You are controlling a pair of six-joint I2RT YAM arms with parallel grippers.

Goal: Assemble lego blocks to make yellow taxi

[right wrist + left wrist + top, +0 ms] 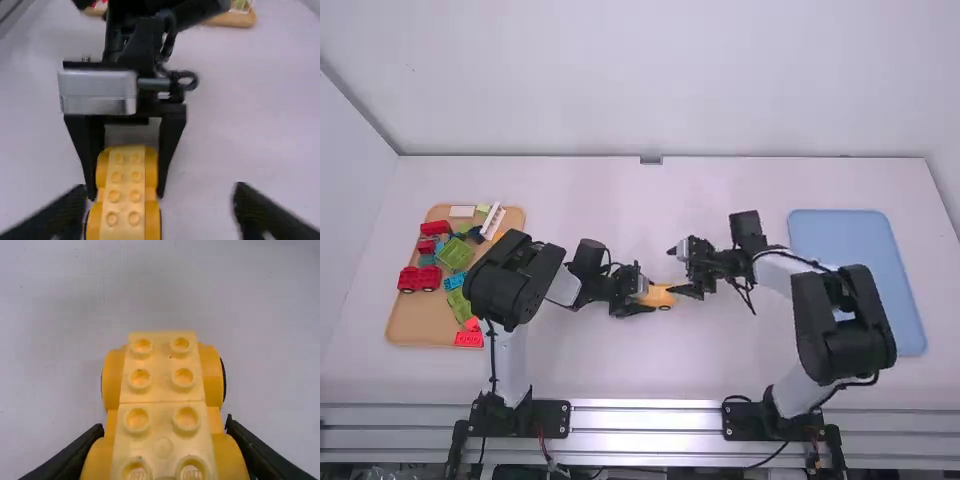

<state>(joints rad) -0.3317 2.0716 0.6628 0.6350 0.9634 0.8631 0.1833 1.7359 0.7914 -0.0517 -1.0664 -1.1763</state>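
Yellow lego car [663, 298] resting between opening fingers of left gripper [645, 295] near middle of table [620, 370], studs facing up. Right gripper [674, 271] held open just beside car, fingers spread wide. Coloured blocks [455, 253] gathered on wooden tray [412, 322] at left; blue tray [855, 235] placed at right.

Can read no words or numbers; can make out illegible raised lettering on round studs [192, 471] of the yellow plastic block-built car [162, 422], bottom middle of the left wrist view.
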